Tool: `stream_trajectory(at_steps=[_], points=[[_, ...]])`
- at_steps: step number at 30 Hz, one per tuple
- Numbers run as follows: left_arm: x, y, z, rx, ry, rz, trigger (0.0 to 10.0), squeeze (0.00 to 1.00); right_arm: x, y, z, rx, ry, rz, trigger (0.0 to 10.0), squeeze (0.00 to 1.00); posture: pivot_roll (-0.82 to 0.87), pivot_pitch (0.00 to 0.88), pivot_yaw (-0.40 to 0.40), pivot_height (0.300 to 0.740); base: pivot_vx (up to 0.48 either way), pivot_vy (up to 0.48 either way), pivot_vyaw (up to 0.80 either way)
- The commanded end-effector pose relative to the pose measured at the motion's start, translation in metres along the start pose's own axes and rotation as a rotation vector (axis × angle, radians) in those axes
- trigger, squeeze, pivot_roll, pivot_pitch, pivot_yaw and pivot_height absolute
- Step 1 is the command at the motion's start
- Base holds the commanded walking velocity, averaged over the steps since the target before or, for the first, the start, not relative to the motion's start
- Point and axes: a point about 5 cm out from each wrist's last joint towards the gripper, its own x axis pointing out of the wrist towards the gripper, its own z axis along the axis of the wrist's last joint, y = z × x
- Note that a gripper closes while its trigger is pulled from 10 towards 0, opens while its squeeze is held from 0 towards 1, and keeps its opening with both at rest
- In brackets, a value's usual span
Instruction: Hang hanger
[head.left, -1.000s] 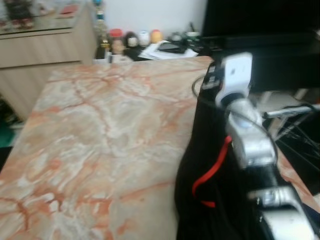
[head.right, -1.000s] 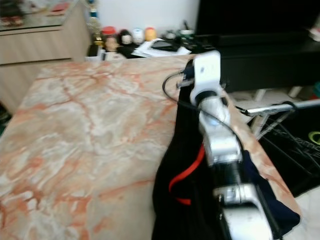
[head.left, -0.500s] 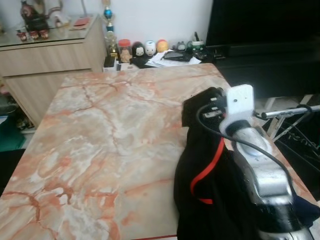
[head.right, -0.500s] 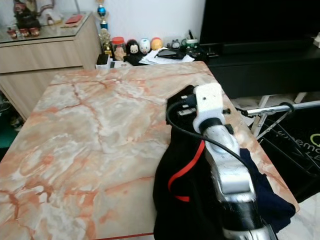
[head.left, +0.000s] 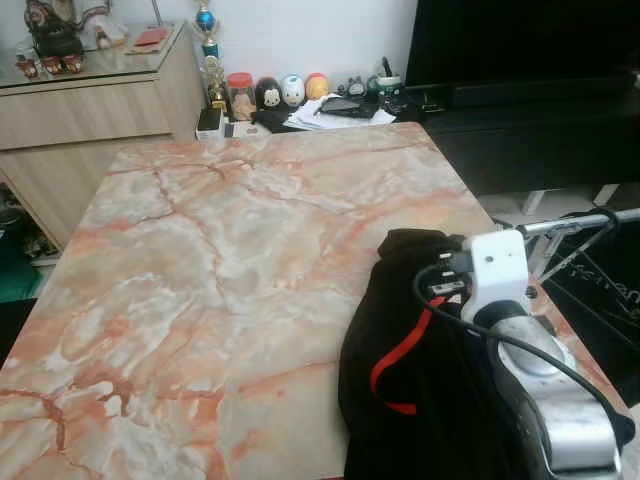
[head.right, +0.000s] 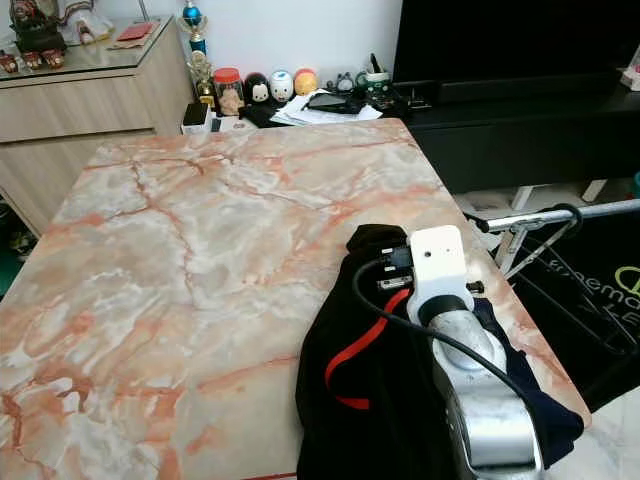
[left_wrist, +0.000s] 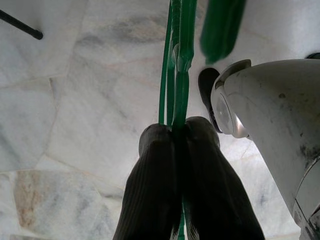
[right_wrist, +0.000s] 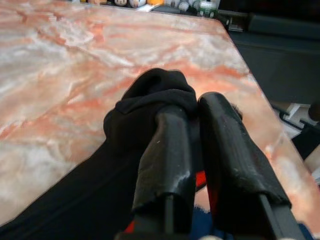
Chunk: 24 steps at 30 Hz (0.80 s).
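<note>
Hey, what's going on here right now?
The robot stands at a marble table. Its right gripper, jaws closed, is pinching a black garment with red trim lying near the table's right edge. Its left gripper hangs low over the tiled floor, clamped on a green hanger. Nothing is hung yet.

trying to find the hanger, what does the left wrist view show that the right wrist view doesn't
Left wrist view: the left gripper, jaws shut on a green hanger hanging over a pale tiled floor.

Right wrist view: the right gripper, jaws shut on a black garment lying on the marble table.

Shared: each looks along its own two black fingers, closed on something.
</note>
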Motion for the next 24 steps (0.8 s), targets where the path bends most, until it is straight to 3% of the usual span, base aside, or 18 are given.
stream_trajectory(at_steps=[1,10,17,18,19,20,24], points=[[-0.001,0.001,-0.005,0.029,0.028,-0.003,10.0,0.00,-0.006,0.002,0.004,0.005,-0.007,0.003,10.0,1.00,-0.23,0.000,0.036,0.740,0.000,0.000,0.00],[-0.001,0.002,-0.007,0.034,0.035,-0.007,10.0,0.00,-0.016,0.000,0.004,0.010,0.001,-0.014,10.0,1.00,-0.23,0.000,0.035,0.740,0.000,0.000,0.00],[-0.001,0.002,-0.006,0.035,0.030,-0.005,10.0,0.00,-0.016,0.002,0.020,0.048,-0.139,-0.011,10.0,1.00,-0.23,0.000,0.035,0.740,0.000,0.000,0.00],[-0.001,0.002,-0.006,0.034,0.028,-0.004,10.0,0.00,-0.016,0.001,0.022,0.051,-0.162,-0.023,10.0,0.84,-0.23,0.000,0.034,0.740,0.000,0.000,0.00],[-0.001,0.002,-0.006,0.034,0.028,-0.004,10.0,0.00,-0.016,0.001,0.022,0.051,-0.162,-0.023,10.0,0.84,-0.23,0.000,0.034,0.740,0.000,0.000,0.00],[-0.001,0.002,-0.005,0.033,0.023,0.000,10.0,0.00,-0.015,-0.001,0.022,0.068,-0.199,-0.062,10.0,0.00,-0.22,0.000,0.035,0.740,0.000,0.000,0.00],[-0.001,0.002,-0.003,0.030,0.017,0.003,10.0,0.00,-0.014,0.001,0.020,0.083,-0.224,-0.074,10.0,0.00,-0.22,0.000,0.037,0.740,0.000,0.000,0.00]])
